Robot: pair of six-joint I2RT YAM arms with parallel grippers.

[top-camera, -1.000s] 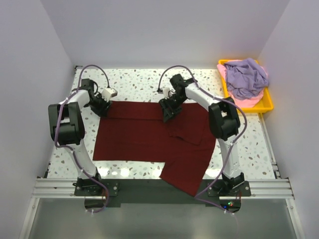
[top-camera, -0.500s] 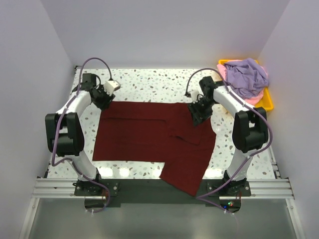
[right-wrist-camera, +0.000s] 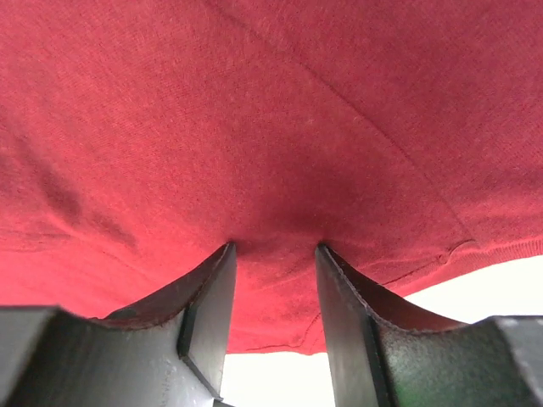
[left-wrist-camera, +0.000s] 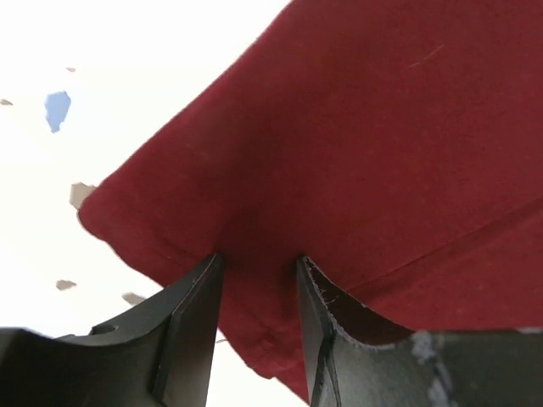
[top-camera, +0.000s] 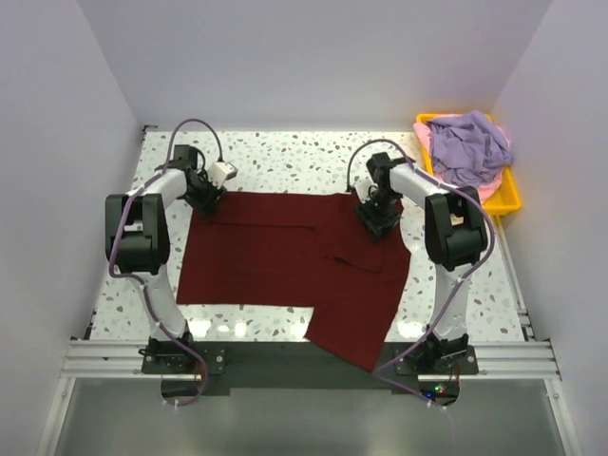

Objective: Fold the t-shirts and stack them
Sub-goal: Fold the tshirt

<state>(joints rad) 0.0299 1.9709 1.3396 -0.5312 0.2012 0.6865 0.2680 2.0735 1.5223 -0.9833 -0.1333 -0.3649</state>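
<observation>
A dark maroon t-shirt (top-camera: 275, 256) lies spread on the speckled table, with one flap hanging over the near edge. My left gripper (top-camera: 204, 199) stands on its far left corner. In the left wrist view the open gripper (left-wrist-camera: 259, 259) presses both tips into the maroon cloth (left-wrist-camera: 382, 127) beside the hem. My right gripper (top-camera: 375, 217) stands on the shirt's far right part. In the right wrist view this gripper (right-wrist-camera: 276, 246) is open too, its tips pushed into the red cloth (right-wrist-camera: 254, 102) just inside the edge. A lavender t-shirt (top-camera: 467, 147) lies crumpled over a pale pink t-shirt (top-camera: 478, 195).
The yellow tray (top-camera: 514, 190) holding the two crumpled shirts sits at the far right corner of the table (top-camera: 285, 157). White walls close in the table on three sides. A metal rail (top-camera: 304, 359) with both arm bases runs along the near edge.
My right gripper has moved from the middle of the shirt's far edge to its far right part. My left gripper has shifted slightly along the far left corner.
</observation>
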